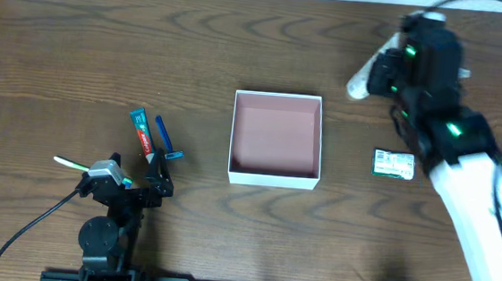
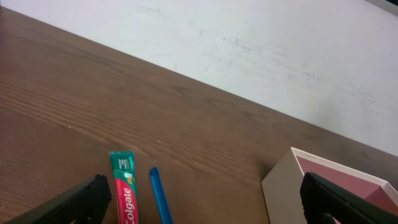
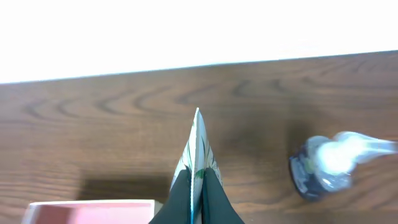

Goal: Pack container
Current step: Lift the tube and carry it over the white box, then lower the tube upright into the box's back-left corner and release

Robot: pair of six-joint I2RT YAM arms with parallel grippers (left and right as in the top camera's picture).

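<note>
The container point(image 1: 273, 174) is a square white box with a dusty pink inside, at the table's middle; nothing shows inside it. Its corner shows in the left wrist view point(image 2: 283, 186) and the right wrist view point(image 3: 93, 208). My right gripper point(image 3: 196, 186) is shut on a thin flat white-and-green packet point(image 3: 198, 140), held on edge above the table right of the container; in the overhead view it is at the back right point(image 1: 364, 78). My left gripper point(image 2: 205, 205) point(image 1: 145, 175) is open and empty, well above the table left of the container.
A red-and-green Colgate tube point(image 2: 124, 190) point(image 1: 142, 132) and a blue stick point(image 2: 160, 196) point(image 1: 163, 136) lie just ahead of the left gripper. A green-and-white stick point(image 1: 71, 162) lies left of it. A green packet point(image 1: 393, 164) lies right of the container. A blue bottle with white cap point(image 3: 323, 168) stands near the right gripper.
</note>
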